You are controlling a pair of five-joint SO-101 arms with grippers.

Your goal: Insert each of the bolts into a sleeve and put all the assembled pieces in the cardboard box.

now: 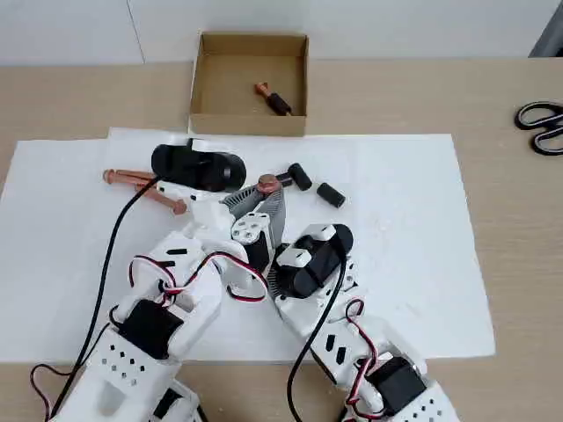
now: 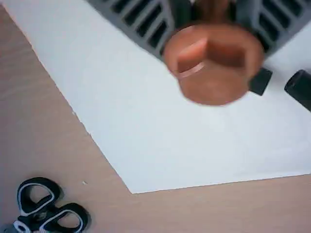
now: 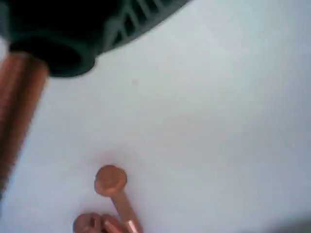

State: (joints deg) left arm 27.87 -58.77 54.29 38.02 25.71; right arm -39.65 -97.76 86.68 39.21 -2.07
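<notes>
High view. Cardboard box (image 1: 204,83): at the far edge of the table (image 1: 70,97), touching the paper sheet (image 1: 413,264). It holds one assembled piece (image 1: 274,99), a bolt in a sleeve.
Loose bolts (image 1: 145,187): three, lying together on the sheet's left part.
Spare sleeves (image 1: 300,177): three, black, on the sheet near the box, close to each other.
Left gripper (image 1: 262,200): above mid-sheet, grey ribbed fingers clamped on the held bolt (image 1: 268,184), copper head uppermost.
Scissors (image 1: 541,127): on bare table at the right edge.

Left wrist view. Held bolt: shaft pinched between the fingers, round head facing the camera. Two of the spare sleeves lie on the sheet beyond it and the scissors on the wood past the sheet's corner.

Right wrist view. Right gripper (image 3: 82,34): closed on the black sleeve (image 3: 53,58), from which a threaded copper shaft protrudes. The loose bolts lie on the sheet below.
</notes>
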